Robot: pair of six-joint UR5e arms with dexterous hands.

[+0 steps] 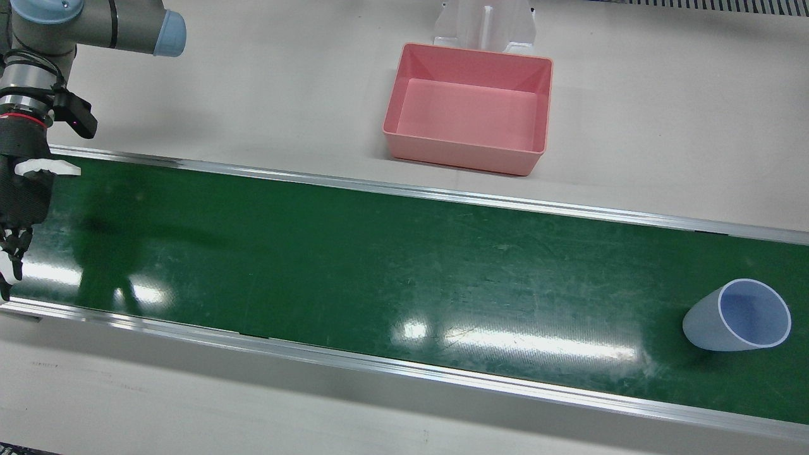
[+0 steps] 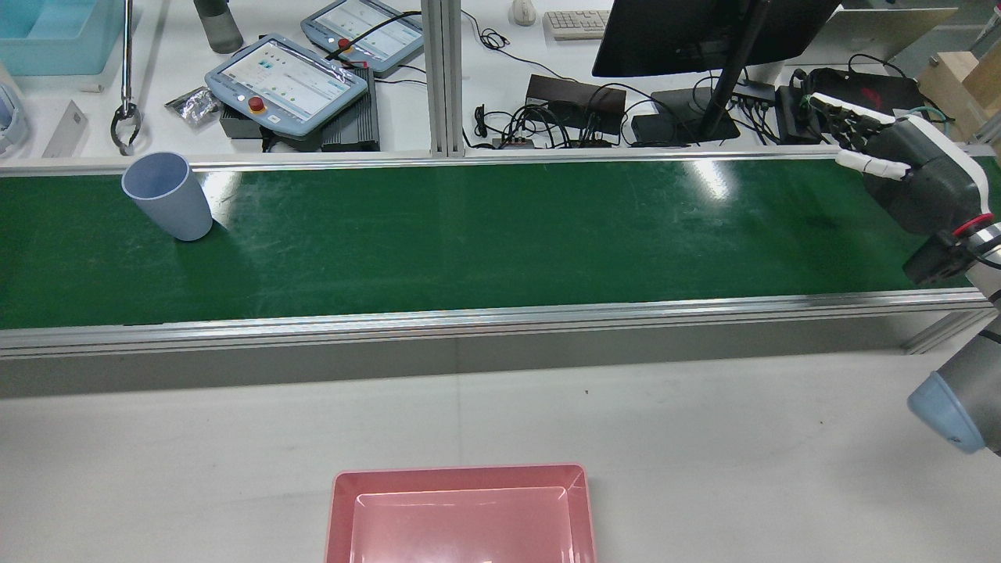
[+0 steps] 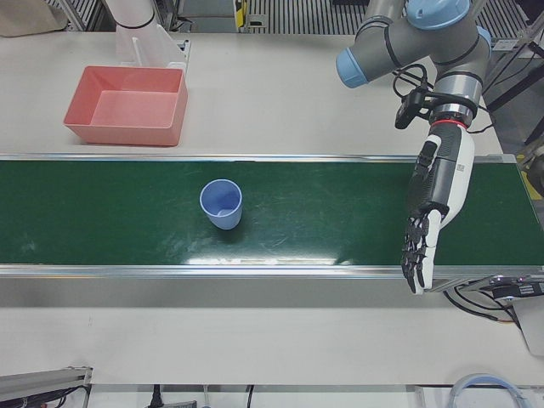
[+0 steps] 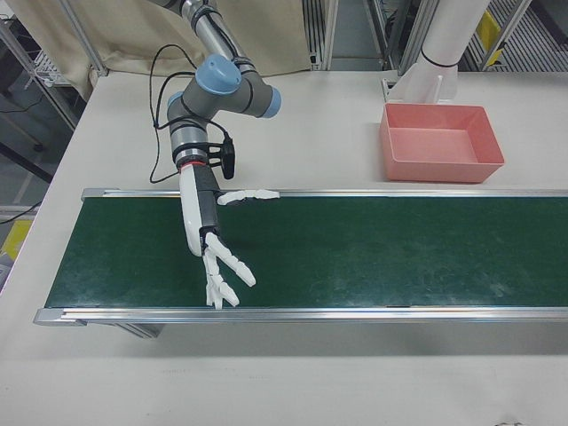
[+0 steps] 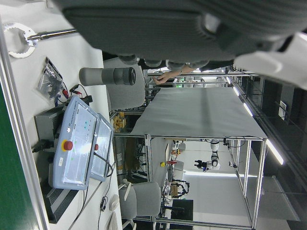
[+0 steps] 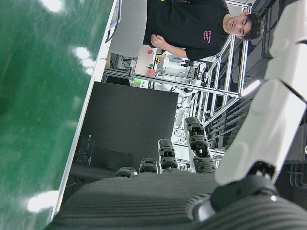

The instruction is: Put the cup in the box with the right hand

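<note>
A pale blue cup [image 1: 736,316] [image 2: 168,197] [image 3: 222,204] stands upright and alone on the green belt, toward the robot's left end. The empty pink box [image 1: 461,155] [image 2: 461,473] [image 4: 444,169] sits on the white table on the robot's side of the belt. My right hand [image 1: 22,189] [image 2: 915,184] [image 4: 211,244] hovers open over the opposite end of the belt, far from the cup, fingers spread and holding nothing. My left hand [image 3: 432,208] hangs open over the belt, beyond the cup on its other side, fingers extended nearly sideways.
Aluminium rails [image 1: 404,189] edge the belt [image 1: 379,265] on both long sides. Beyond the belt's far rail lie teach pendants [image 2: 285,82], a monitor stand [image 2: 715,94] and cables. A person in a black shirt [image 6: 192,28] stands in the background.
</note>
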